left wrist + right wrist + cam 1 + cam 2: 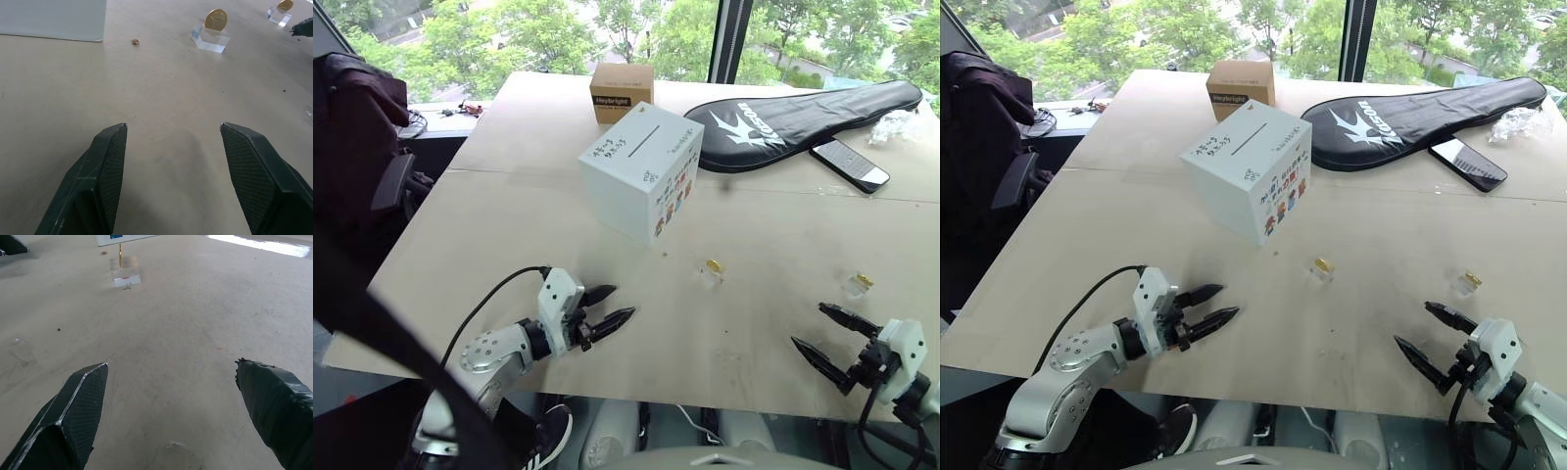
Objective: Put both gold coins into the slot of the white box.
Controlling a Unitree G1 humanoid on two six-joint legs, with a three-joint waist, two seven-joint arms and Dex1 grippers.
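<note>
Coins: near gold coin (713, 264) on clear stand just before white box (641, 168), far gold coin (865, 280) well right of box | left gripper (607, 306), right gripper (823, 331): both apart, empty | tip: pinch coin edge above stand, lift straight, align with slot (642, 138).

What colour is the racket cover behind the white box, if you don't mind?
Black with white lettering; the racket cover shows best in the left eye view.

White box (54, 19): cut off by the left wrist view's edge, slot hidden. Black handwriting (610, 147) on its top: too small to read
</note>
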